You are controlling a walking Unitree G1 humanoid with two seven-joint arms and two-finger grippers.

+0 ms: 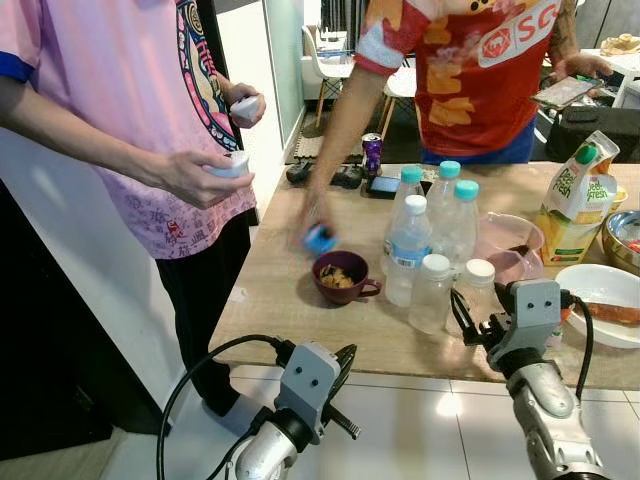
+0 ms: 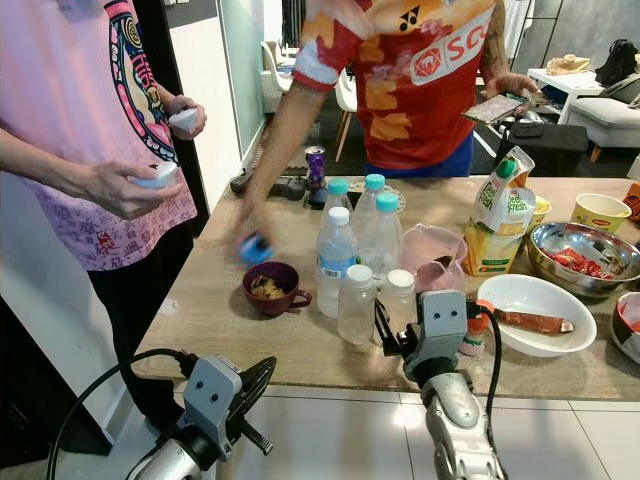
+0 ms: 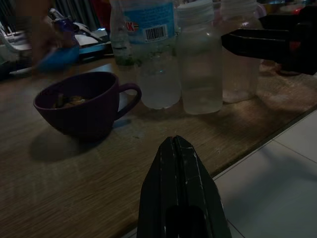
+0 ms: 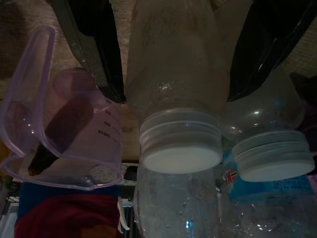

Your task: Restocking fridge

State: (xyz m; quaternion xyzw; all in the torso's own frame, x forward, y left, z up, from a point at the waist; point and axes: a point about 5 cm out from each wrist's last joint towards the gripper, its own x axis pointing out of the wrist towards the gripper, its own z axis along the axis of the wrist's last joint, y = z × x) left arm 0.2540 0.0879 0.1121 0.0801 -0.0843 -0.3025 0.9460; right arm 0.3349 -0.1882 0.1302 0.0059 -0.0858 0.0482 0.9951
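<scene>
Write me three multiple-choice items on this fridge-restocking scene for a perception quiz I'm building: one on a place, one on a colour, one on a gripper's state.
1. Where does the purple mug stand?
A. on the wooden table, beside the water bottles
B. on the floor
C. inside the metal bowl

2. What colour is the juice carton's cap?
A. red
B. green
C. black

3. How is the right gripper?
A. shut, resting on the floor
B. holding the mug
C. open, its fingers either side of a white-capped bottle

Answers:
1 A, the mug sits on the tabletop just left of the bottles.
2 B, the cap is green.
3 C, the right wrist view shows the bottle between spread fingers.
</scene>
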